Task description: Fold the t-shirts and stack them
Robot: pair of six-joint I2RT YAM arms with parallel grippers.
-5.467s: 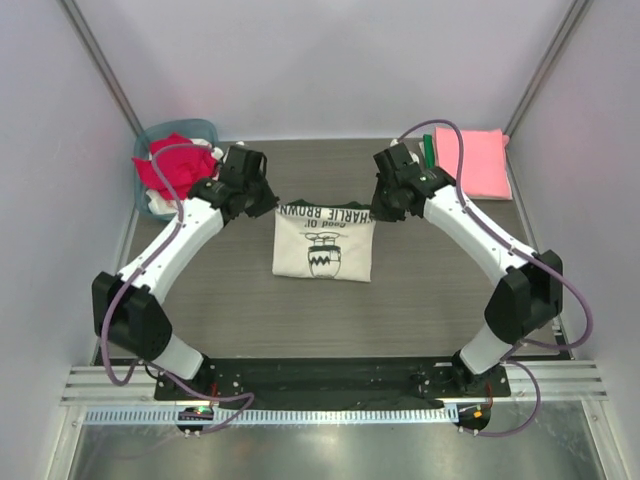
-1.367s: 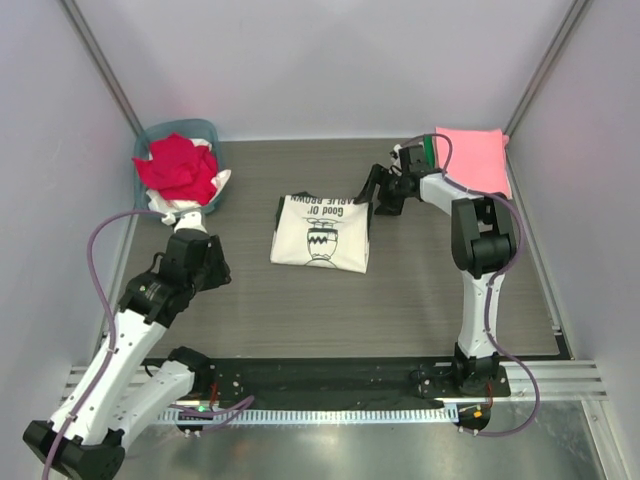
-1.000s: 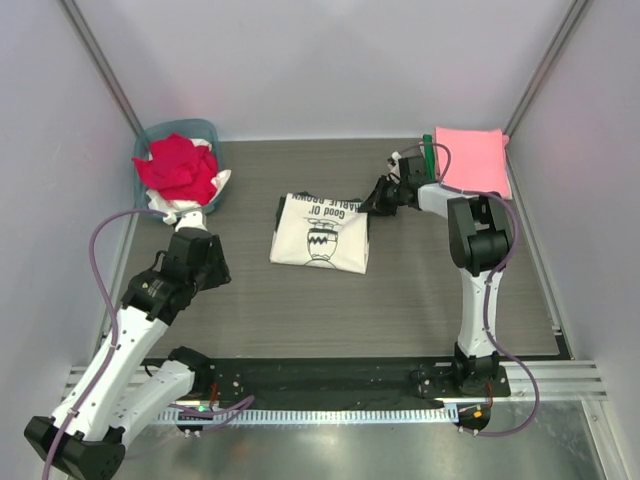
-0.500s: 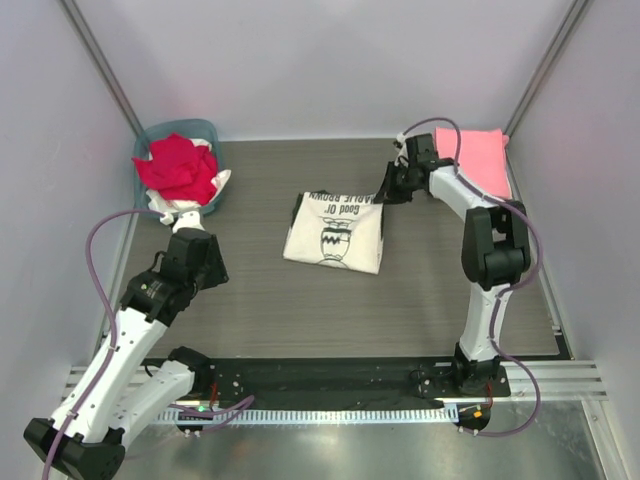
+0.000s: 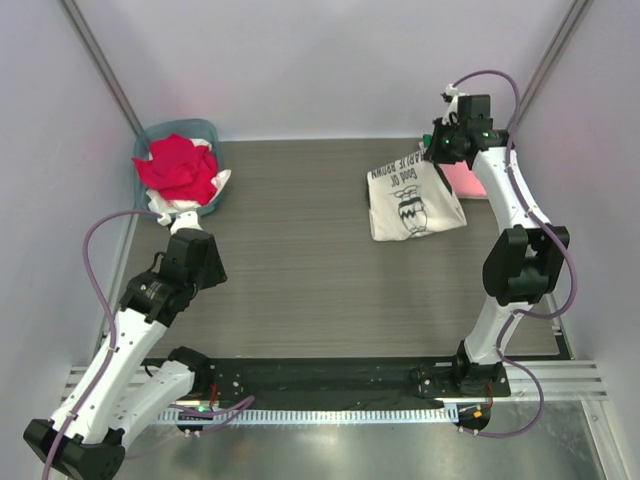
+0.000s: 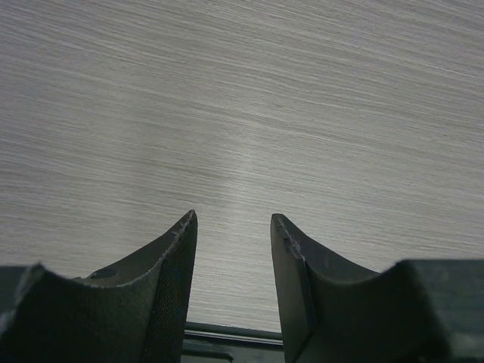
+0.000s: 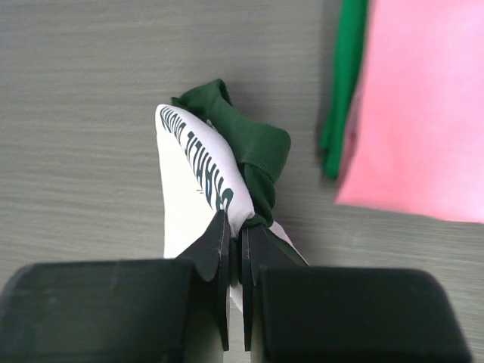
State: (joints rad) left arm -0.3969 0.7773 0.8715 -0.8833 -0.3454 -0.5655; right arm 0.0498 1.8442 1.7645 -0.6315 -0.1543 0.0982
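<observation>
Cream Charlie Brown t-shirt, one, is pinched by the right gripper just beside one pink t-shirt atop one green t-shirt; the left gripper, well apart from them, gapes empty.

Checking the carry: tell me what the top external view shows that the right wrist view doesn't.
Top only: the round teal plastic basket of crumpled red cloth, and the left arm near it. Wrist only: how the right gripper is shut on the folded edge of the cream Charlie Brown t-shirt, by its bunched dark green sleeve; a green cloth strip. Both: that t-shirt, the folded pink shirt, the grey wood-grain table.
</observation>
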